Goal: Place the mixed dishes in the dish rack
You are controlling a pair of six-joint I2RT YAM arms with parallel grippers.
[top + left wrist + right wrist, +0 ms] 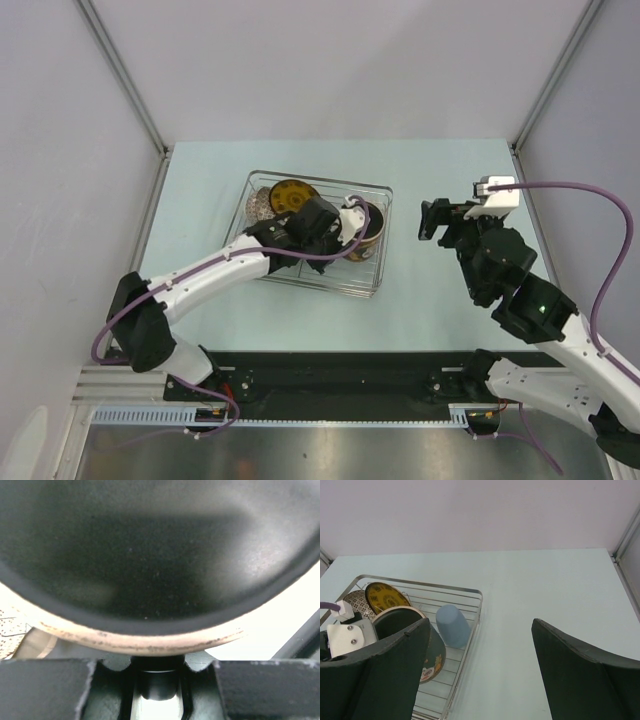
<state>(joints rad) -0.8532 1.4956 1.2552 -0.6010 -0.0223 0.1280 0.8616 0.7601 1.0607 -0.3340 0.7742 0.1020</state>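
I count four dishes in the dish rack [330, 181] [445, 586], the silver wire basket sitting left of centre on the pale worktop [420, 300] [545, 590]: two bowls, one plate and one cup.

At the rack's far left end a reddish-white patterned bowl [259, 204] [356, 602] stands on edge. Just beside it the yellow plate with the dark rim is also upright. Nearer the right end, the brown-patterned bowl [368, 232] [140, 640] [427, 665] is tipped up on its rim, its dark inside and cream lip facing my left arm. A light-blue cup [452, 625] lies just beside that bowl, against the rack's right wall. I cannot make out its mouth.

My left tool [345, 232] [157, 680] is inside the rack, right up against the brown-patterned bowl. The bowl's dark hollow fills the left wrist view, and its lip dips to the narrow gap between the jaws. I cannot tell whether they are pinching the lip.

My right tool [428, 220] [480, 622] hangs over bare worktop just right of the rack. It is spread wide with nothing between its two fingers [395, 670], and it faces the back wall.
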